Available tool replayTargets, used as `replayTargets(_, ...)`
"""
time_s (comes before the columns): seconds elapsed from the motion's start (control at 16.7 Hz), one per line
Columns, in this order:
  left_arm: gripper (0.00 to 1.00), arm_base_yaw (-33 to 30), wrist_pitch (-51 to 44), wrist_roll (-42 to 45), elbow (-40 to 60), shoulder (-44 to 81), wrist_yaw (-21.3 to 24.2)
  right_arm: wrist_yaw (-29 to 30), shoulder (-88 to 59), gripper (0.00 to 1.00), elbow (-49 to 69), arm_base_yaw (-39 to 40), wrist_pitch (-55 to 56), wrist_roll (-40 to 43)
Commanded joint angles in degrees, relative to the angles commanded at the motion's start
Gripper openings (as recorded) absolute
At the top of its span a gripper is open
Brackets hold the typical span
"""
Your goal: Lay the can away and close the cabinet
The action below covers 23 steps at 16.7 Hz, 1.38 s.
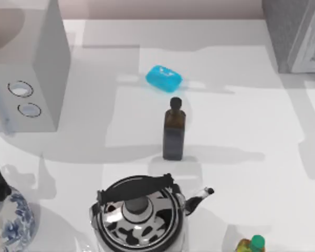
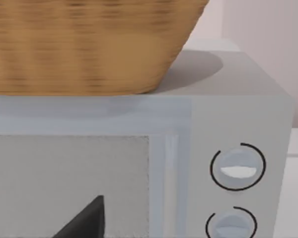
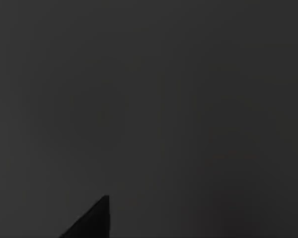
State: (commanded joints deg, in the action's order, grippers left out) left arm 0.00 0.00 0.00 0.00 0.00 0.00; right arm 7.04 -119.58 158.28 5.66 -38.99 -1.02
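Top view, taking the dark brown bottle (image 1: 174, 131) mid-surface as landmark: nearest the camera's bottom edge, just below it, sits a black-and-white kettle (image 1: 139, 215); right of that, a small green-capped bottle (image 1: 253, 244). Just beyond the landmark lies a blue soap-like block (image 1: 164, 78). Far left stands the white dial box (image 1: 26, 68), a basket (image 2: 89, 44) on top. Far right rises the cabinet (image 1: 299, 34). Where the can is, and either end effector's spread, I cannot tell; the right wrist view is dark. A can should be light, rigid, slippery: grip mid-body.

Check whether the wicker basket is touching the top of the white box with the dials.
Touching. In the left wrist view the wicker basket sits directly on the white box's top, no gap along its base.
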Motion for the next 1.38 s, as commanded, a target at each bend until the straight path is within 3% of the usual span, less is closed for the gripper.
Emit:
replayTargets(0.3, 1.00, 0.0, 0.0, 0.0, 0.0, 0.0, 0.0, -0.9, 8.0, 1.00, -8.8, -2.2, 2.5, 0.6)
replayTargets(0.54, 1.00, 0.0, 0.0, 0.0, 0.0, 0.0, 0.0, -3.0, 23.8, 1.00, -26.5, -4.7, 7.1, 1.3)
replayTargets(1.38, 1.00, 0.0, 0.0, 0.0, 0.0, 0.0, 0.0, -8.4, 97.6, 1.00, -130.4, -7.0, 30.6, 1.8)
